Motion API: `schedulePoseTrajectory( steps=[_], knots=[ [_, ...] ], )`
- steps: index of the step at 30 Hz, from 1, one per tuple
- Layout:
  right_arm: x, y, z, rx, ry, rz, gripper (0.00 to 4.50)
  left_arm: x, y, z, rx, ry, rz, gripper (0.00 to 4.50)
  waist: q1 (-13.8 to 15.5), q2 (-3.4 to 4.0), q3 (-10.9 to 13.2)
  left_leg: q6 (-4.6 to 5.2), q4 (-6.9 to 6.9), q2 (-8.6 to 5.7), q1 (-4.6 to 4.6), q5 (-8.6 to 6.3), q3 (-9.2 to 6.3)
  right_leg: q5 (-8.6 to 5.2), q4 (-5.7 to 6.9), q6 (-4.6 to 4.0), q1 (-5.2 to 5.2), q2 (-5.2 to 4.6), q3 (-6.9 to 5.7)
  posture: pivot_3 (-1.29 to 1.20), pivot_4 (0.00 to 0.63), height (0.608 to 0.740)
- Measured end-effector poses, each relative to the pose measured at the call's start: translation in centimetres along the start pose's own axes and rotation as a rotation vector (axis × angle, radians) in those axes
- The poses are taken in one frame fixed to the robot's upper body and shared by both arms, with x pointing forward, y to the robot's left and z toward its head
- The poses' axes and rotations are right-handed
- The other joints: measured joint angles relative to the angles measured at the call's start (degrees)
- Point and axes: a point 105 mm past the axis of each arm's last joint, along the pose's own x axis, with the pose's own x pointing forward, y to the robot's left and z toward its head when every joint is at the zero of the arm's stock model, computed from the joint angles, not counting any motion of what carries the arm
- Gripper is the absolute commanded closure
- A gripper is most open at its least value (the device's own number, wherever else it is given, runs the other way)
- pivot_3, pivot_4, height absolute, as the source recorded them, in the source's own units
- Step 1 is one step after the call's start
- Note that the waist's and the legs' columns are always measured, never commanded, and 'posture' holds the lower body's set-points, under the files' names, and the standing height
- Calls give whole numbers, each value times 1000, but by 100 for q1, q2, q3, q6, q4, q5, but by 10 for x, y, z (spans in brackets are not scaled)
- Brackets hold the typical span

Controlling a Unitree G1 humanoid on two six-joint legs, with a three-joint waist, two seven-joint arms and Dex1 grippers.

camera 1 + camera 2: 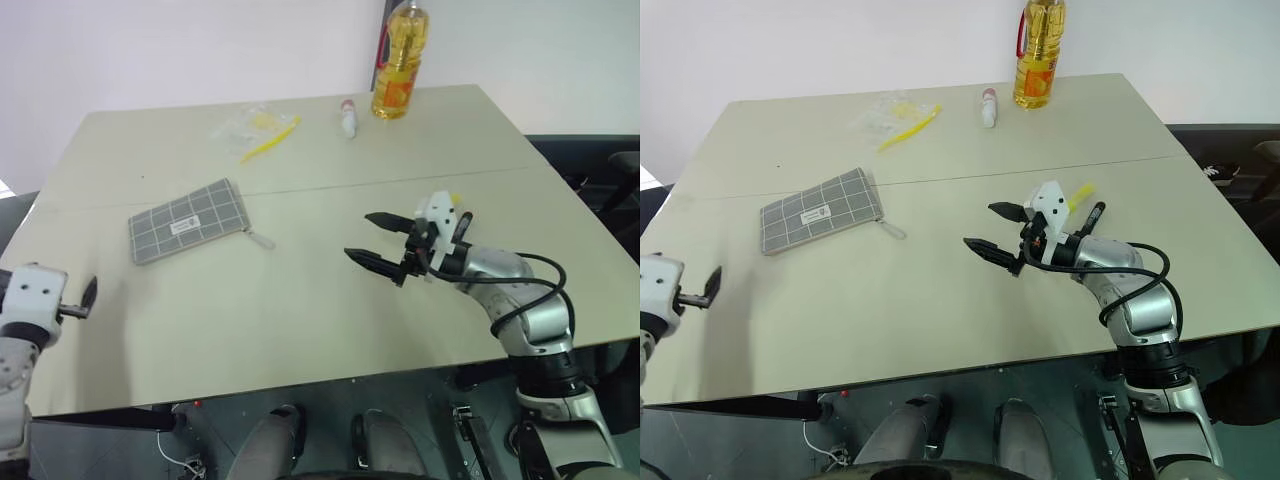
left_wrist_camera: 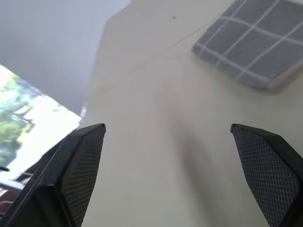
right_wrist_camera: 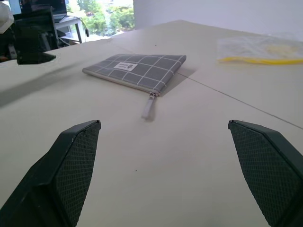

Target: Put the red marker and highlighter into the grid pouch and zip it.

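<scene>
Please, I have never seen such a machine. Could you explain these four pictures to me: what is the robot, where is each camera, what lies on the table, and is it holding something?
It is a humanoid robot with two arms. Two pictures come from cameras on its head, looking down over the table. The other two come from cameras on the wrists, looking along the black fingers.

On the table lie the grid pouch, a clear plastic bag with a thin yellow strip along its edge, a white tube and a bottle of oil. A highlighter and a dark pen lie behind the right arm.

The left gripper and the right gripper are both open and hold nothing.
</scene>
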Motion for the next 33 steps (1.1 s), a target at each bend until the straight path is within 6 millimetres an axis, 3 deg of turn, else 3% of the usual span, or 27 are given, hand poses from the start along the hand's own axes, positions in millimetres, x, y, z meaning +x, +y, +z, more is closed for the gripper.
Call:
schedulePoseTrajectory(
  steps=[8, 16, 24, 33],
  knots=[
    [4, 5, -3, 13, -5, 10, 0, 41, -4, -4, 109, 35, -20, 30, -1, -7, -3, 0, 1, -1, 0, 1, -2, 23, 1, 36, -2, 2, -1, 0, 150, 740],
    [1, 7, -9, 29, 3, -7, 0, 74, -36, 4, 170, 24, -115, 30, -12, -9, -5, 8, 1, -1, 0, 6, -1, 35, 2, 58, -2, 2, -1, 0, 150, 740],
    [0, 9, -7, 20, -2, -22, 0, 73, -64, 23, 205, -125, -282, 30, -11, -8, -5, 10, 2, -1, 0, 8, -2, 37, 2, 56, -1, 1, -1, 0, 150, 740],
    [5, 9, -1, 15, -11, -17, 0, 70, -75, 33, 290, -199, -404, 30, -6, -8, -5, 12, 3, -1, 2, 9, -2, 38, 3, 55, 0, 2, -1, 0, 150, 740]
  ],
)
